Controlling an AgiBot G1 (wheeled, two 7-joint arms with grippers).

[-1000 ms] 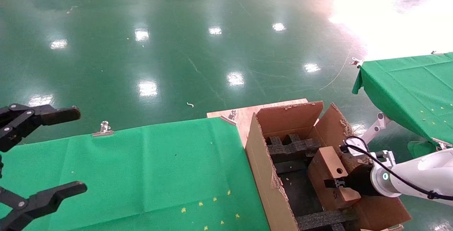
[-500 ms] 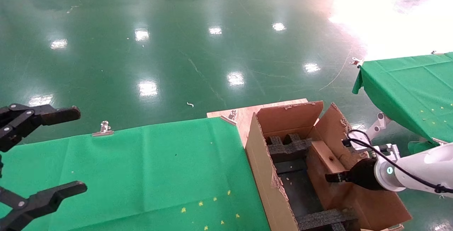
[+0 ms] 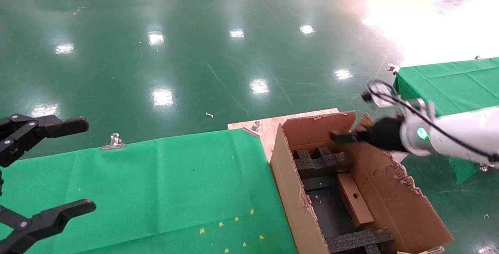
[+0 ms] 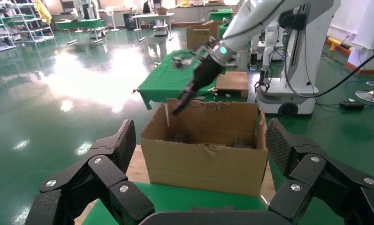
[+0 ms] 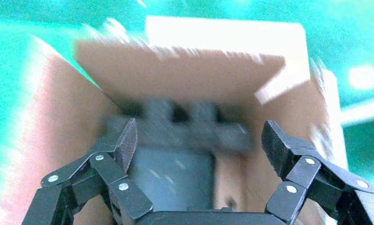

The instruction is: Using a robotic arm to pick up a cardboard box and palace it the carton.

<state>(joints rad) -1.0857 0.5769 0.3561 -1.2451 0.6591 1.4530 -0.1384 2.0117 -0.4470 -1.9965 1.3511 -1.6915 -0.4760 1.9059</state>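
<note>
The small cardboard box, round hole up, lies inside the carton along its right wall, between black foam inserts. My right gripper on the white arm is open and empty. It hovers above the carton's far end, well clear of the box. In the right wrist view the open gripper looks down into the carton, with the box below. My left gripper is open and parked at the left over the green table. The left wrist view shows the carton between its open gripper.
The green-cloth table has a metal clip at its far edge. A wooden board lies by the carton. A second green table stands at the right. Another foam insert crosses the carton's near end. The carton's ragged right flap leans outward.
My right gripper let go of the small box, which tipped down and settled in the carton. The right arm then rose and moved toward the carton's far end. The left arm stayed still.
</note>
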